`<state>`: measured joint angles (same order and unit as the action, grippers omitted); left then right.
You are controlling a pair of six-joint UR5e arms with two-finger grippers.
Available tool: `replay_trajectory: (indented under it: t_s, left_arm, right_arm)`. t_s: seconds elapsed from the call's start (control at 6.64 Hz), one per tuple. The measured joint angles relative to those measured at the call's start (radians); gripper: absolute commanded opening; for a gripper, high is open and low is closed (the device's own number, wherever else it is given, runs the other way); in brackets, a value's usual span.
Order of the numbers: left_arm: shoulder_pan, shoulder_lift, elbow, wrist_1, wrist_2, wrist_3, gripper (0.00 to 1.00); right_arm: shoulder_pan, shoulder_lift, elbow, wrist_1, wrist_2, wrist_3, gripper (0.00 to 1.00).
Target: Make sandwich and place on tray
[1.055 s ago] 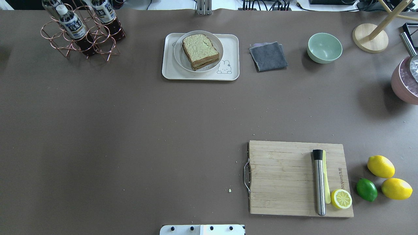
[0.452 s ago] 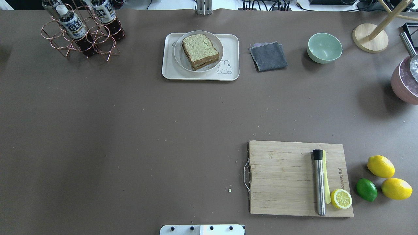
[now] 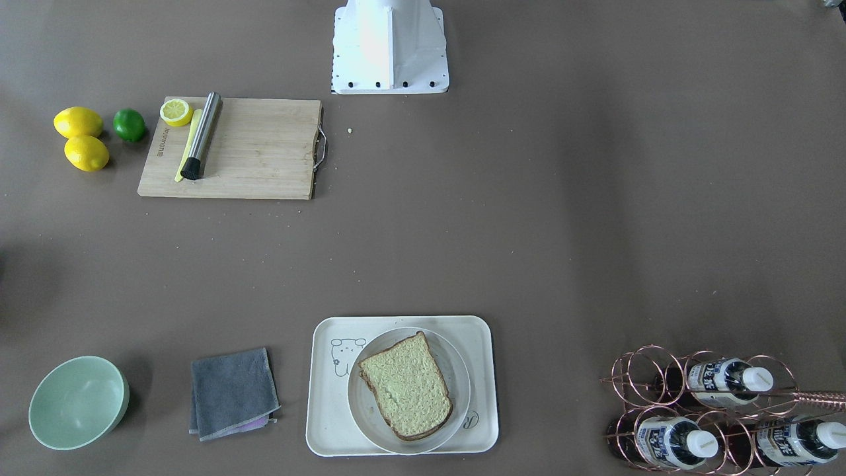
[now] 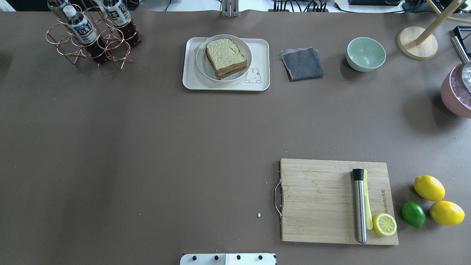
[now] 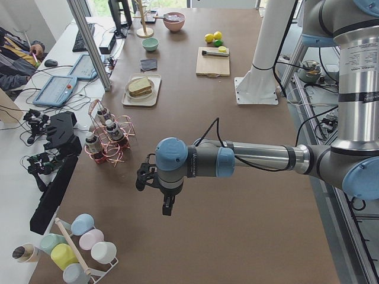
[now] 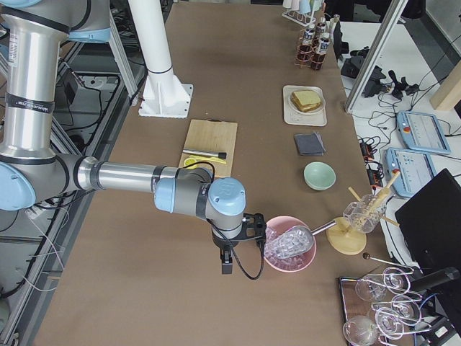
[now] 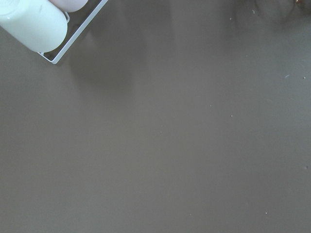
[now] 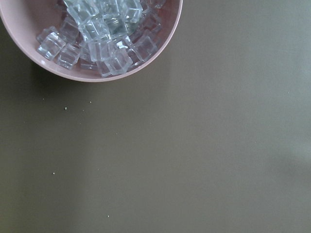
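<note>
The sandwich (image 4: 225, 58), two stacked bread slices, lies on a round white plate (image 4: 201, 64) that sits on the cream tray (image 4: 260, 49) at the table's far middle. It also shows in the front-facing view (image 3: 406, 385) on the tray (image 3: 327, 430). Any filling between the slices is hidden. Neither gripper shows in the overhead or front-facing view. My left gripper (image 5: 167, 207) hangs over bare table at the left end, far from the tray. My right gripper (image 6: 227, 267) hangs beside the pink bowl at the right end. I cannot tell whether either is open or shut.
A wooden cutting board (image 4: 316, 200) with a steel muddler (image 4: 360, 206) and half lemon (image 4: 384, 224) lies front right, lemons (image 4: 429, 187) and a lime (image 4: 413, 213) beside it. A grey cloth (image 4: 302, 63), green bowl (image 4: 365, 53), bottle rack (image 4: 92, 35) and pink ice bowl (image 4: 454, 94) stand along the back.
</note>
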<state>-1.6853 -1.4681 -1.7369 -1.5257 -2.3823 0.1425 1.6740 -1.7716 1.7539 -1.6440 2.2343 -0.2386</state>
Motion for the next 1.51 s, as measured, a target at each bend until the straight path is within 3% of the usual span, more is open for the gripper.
replay_trajectory:
  t_s: [0.6,1.51]
  left_arm:
    - [-0.013,0.031,0.001,-0.026,0.001,-0.018,0.97]
    - [-0.004,0.028,-0.014,-0.051,-0.009,-0.022,0.97]
  right_arm:
    - [-0.022,0.019,0.002,0.001,-0.006,-0.005,1.0]
    - [-0.022,0.005,0.02,0.005,0.086,0.028,1.0]
